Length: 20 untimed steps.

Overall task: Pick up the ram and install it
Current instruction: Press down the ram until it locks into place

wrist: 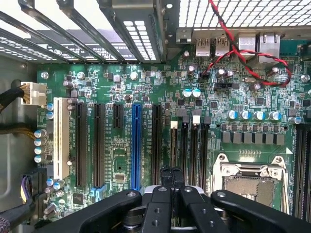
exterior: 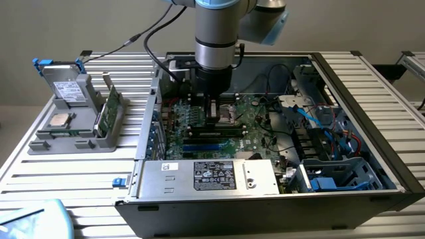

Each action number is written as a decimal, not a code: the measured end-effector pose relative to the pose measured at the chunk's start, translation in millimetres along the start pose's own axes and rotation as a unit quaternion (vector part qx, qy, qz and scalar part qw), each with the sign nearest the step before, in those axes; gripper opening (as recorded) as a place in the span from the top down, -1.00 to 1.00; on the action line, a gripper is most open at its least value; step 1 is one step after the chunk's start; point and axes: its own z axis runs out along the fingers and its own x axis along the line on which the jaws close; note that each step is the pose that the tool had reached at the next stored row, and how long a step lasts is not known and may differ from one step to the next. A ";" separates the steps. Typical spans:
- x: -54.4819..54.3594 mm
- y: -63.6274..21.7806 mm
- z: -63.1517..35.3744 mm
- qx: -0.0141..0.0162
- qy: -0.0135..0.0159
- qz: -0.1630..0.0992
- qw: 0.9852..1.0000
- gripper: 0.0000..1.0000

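Lying open on a slatted aluminium table [exterior: 79, 167]: a desktop computer case [exterior: 265, 211], motherboard [wrist: 121, 160] facing up. Reaching down into it just beside the processor socket [wrist: 250, 182]: the arm's gripper [exterior: 216, 123] [wrist: 170, 171], fingers [wrist: 164, 178] pinching fully together with nothing visibly clamped between them. Standing on edge in a memory slot just beside the socket: the ram [exterior: 216, 132] [wrist: 173, 145], long axis running along the slot, parallel to the neighbouring black slots [wrist: 194, 145] and to the socket's near side. Hovering right over the ram; touching or not, impossible to say. Sitting well apart from the socket, outside the case toward the exterior view's left: a grey parts holder [exterior: 73, 137] carrying a hard drive [exterior: 66, 88] and a green card [exterior: 109, 112].
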 end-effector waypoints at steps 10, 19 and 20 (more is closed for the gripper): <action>5.7 -19.0 -1.9 0.000 -0.011 0.000 1.000 0.79; 8.5 -23.3 -7.4 -0.002 -0.015 -0.001 1.000 0.79; 8.5 -23.3 -7.5 -0.002 -0.015 -0.001 1.000 0.79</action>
